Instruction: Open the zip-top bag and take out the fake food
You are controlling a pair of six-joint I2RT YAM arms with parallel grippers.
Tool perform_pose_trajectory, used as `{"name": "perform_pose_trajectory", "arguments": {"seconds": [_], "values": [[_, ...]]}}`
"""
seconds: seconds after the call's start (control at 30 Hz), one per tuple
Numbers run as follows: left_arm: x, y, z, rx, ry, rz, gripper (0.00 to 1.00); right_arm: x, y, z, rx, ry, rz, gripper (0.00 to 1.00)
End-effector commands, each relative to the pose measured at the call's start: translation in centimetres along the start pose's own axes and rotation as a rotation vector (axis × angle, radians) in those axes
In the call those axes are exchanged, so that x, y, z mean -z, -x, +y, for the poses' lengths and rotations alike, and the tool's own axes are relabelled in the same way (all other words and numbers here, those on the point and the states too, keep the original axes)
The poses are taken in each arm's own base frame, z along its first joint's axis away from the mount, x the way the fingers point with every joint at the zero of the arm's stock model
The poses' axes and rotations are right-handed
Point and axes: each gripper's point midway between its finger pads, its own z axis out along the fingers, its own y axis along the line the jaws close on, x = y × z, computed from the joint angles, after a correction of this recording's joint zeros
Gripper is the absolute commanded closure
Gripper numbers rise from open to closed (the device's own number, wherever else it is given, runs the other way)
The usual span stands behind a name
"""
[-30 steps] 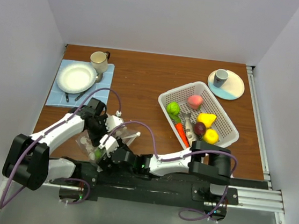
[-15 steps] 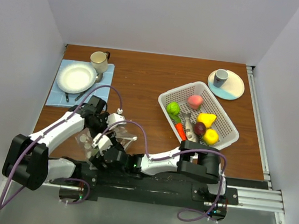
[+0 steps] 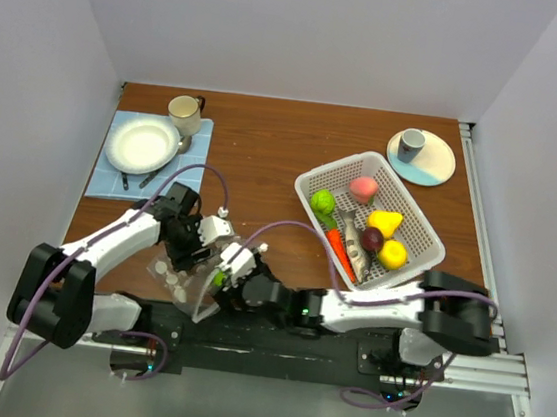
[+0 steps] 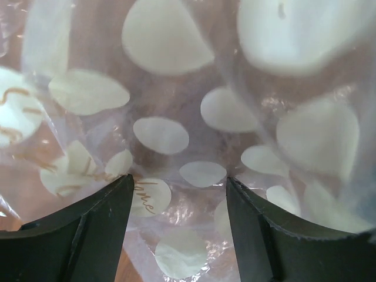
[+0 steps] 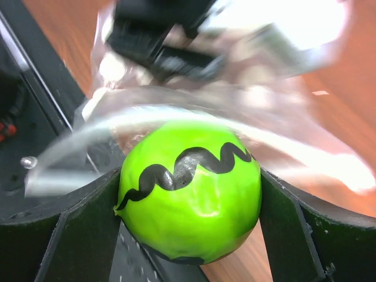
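Blur smears the rim of the zip-top bag (image 5: 176, 114) behind the right gripper (image 5: 191, 226), which clamps a green, squiggle-marked fake fruit (image 5: 188, 200) near the front-left edge of the table (image 3: 264, 157). Beyond, dotted clear film fills the left gripper (image 4: 179, 223), its fingers parted; whether they pinch it is unclear.

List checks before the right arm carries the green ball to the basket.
1. Green ball seated between right fingers: ok.
2. Ball clear of the bag: cannot tell; plastic curls just over it.
3. Left fingers gripping the bag: cannot tell; plastic fills the view between them.
4. Room in the basket: ok; its far-right side is bare.
5. Way across the table to the basket: ok; only bare wood between.
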Motion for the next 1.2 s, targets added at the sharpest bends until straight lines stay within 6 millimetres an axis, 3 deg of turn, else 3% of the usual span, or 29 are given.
{"name": "perform_pose_trajectory", "arguments": {"seconds": [0.0,0.13,0.2,0.23,0.27,0.33,0.37,0.47,0.6,0.7,0.83,0.97,1.17], "values": [[-1.1,-0.8,1.1,-0.029,0.041,0.038,0.32,5.1,3.5,-4.3,-0.070,-0.129,-0.059,0.38],[-1.0,-0.5,1.5,-0.020,0.047,0.034,0.35,9.8,6.3,-10.2,-0.085,-0.369,-0.132,0.31],[-0.4,0.1,1.7,-0.013,0.054,0.013,0.37,11.9,6.5,-15.0,-0.094,-0.571,-0.134,0.28],[0.4,1.2,2.1,-0.014,0.065,-0.022,0.37,12.8,7.1,-16.7,-0.147,-0.623,-0.155,0.27],[0.8,1.6,2.2,-0.004,0.066,-0.032,0.37,13.6,6.9,-20.3,-0.202,-0.729,-0.148,0.25],[2.6,3.8,3.3,0.002,0.110,-0.099,0.36,14.9,6.7,-23.2,-0.247,-0.789,-0.146,0.23],[3.5,4.7,3.7,0.023,0.129,-0.130,0.35,15.6,6.6,-25.6,-0.267,-0.854,-0.148,0.20],[7.2,8.4,5.8,0.062,0.227,-0.266,0.29,15.4,6.6,-28.5,-0.282,-0.901,-0.137,0.11],[12.4,12.6,8.3,0.107,0.338,-0.413,0.18,14.0,6.2,-30.3,-0.286,-0.960,-0.038,0.04],[15.3,14.4,9.1,0.125,0.379,-0.476,0.11,13.1,6.5,-30.0,-0.306,-0.938,-0.018,0.01],[18.6,15.8,8.7,0.116,0.389,-0.545,0.06,13.9,7.3,-29.8,-0.326,-0.936,0.005,0.01],[19.5,15.7,7.5,0.132,0.360,-0.576,0.04,15.6,7.4,-29.4,-0.356,-0.946,0.055,0.01],[18.0,14.5,5.3,0.193,0.309,-0.624,0.02,17.0,8.0,-27.4,-0.390,-0.799,0.047,0.01]]}}
